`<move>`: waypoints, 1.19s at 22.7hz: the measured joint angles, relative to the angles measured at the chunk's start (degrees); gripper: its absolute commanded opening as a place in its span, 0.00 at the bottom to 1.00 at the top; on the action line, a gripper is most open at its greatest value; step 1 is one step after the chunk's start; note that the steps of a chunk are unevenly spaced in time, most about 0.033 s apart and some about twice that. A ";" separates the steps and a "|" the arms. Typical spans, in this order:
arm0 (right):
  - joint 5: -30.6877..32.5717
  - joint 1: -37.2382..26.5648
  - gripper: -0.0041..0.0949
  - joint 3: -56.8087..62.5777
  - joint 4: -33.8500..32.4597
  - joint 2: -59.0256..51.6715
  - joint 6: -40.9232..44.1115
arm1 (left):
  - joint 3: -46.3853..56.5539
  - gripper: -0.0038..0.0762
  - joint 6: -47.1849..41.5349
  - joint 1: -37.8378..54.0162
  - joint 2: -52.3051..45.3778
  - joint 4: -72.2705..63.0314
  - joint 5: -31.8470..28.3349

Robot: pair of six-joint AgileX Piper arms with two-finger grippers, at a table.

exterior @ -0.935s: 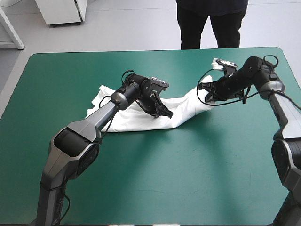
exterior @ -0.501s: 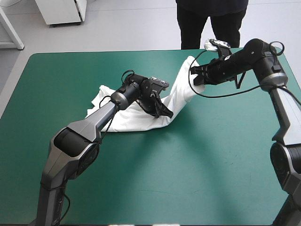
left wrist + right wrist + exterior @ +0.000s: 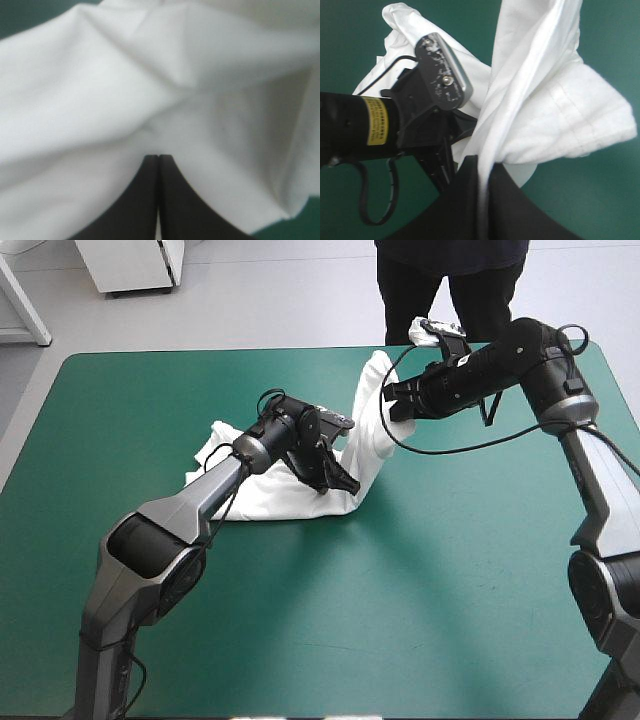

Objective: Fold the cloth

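Since just before, the right gripper, two broad black fin-shaped fingers, is moving up and toward the table's far-left side, so the lifted band of cloth is standing steeper and closer over the left arm. Its fingers are clenching a bunched hem or sleeve of the white short-sleeved T-shirt, w/ the fabric squeezed betw. them and spilling out ahead in the wrist view. It's prob. gripping there so that end can be carried across as the folding flap. The left gripper is sitting low at the near edge of the heap, its fingers meeting w/ no cloth betw. them. Outward, the rest of the T-shirt is lying crumpled on the teal-green table cover, left of centre. No container is showing anywhere on the table.
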 measured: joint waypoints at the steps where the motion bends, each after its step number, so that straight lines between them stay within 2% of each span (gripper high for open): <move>1: 0.00 0.05 0.03 0.00 0.39 0.00 0.00 | 2.11 0.02 -0.34 0.00 -3.45 1.39 0.99; 7: -1.03 2.27 0.03 0.00 0.39 0.00 -0.58 | 15.47 0.02 -2.73 0.00 -19.81 4.04 1.47; 11: -5.53 6.92 0.03 0.00 0.39 0.00 -1.77 | 34.33 0.02 -8.58 0.00 -43.21 5.37 3.23; 14: -11.06 11.51 0.03 0.00 0.58 0.24 -2.21 | 43.62 0.02 -12.48 0.00 -64.55 5.91 3.55; 17: -13.56 15.64 0.03 -1.43 0.84 3.13 -2.28 | 49.57 0.02 -18.42 0.00 -79.86 8.18 4.93; 22: -15.88 21.18 0.03 -5.31 0.84 10.11 -2.28 | 54.17 0.02 -23.21 0.00 -91.02 9.54 6.56; 27: -16.33 26.81 0.03 -12.42 1.19 17.18 -2.28 | 54.68 0.02 -23.76 0.00 -90.91 10.02 6.56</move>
